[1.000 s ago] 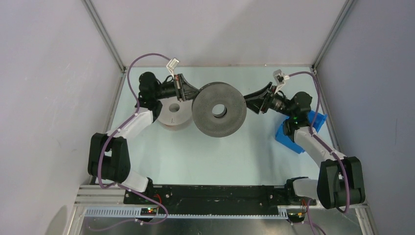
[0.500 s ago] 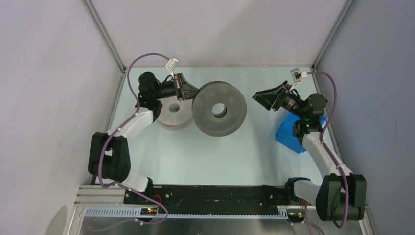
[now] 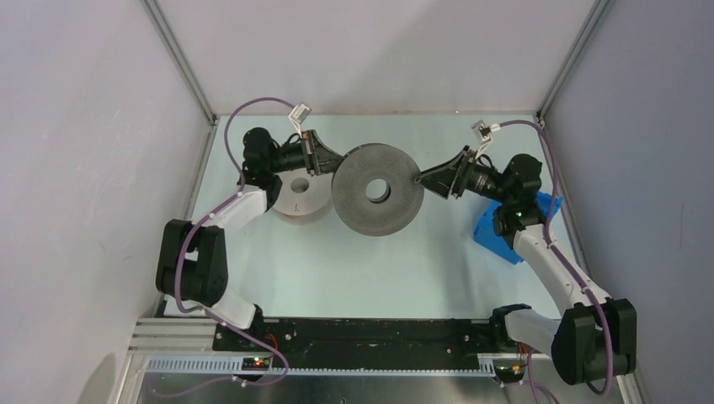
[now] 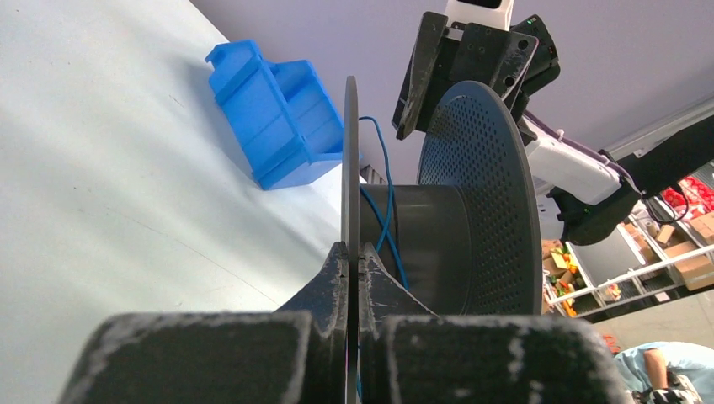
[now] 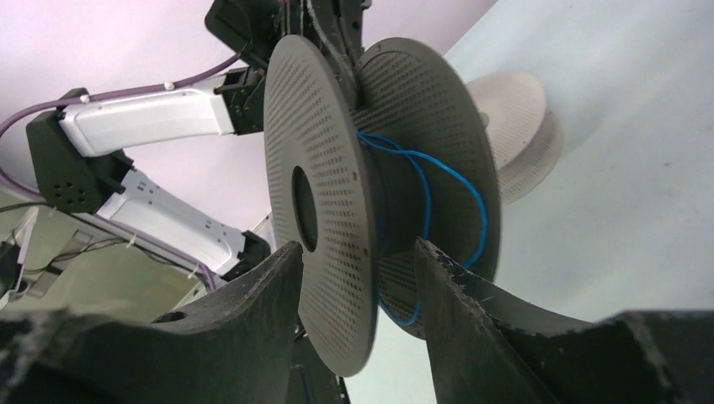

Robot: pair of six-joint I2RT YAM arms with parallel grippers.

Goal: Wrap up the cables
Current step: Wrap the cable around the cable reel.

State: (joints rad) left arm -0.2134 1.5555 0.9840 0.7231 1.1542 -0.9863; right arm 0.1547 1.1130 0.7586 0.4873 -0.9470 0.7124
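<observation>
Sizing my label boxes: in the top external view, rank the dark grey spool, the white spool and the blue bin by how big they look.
1. dark grey spool: clearly largest.
2-3. white spool and blue bin: they look alike and both are partly covered, so not ranked.

top: overhead, far | wrists: close, facing each other (both see grey spool (image 4: pixel 480 194))

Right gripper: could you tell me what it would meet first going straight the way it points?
Most likely the dark grey perforated spool: its near flange appears lined up between the right gripper's open fingers, with the thin blue cable just behind.
</observation>
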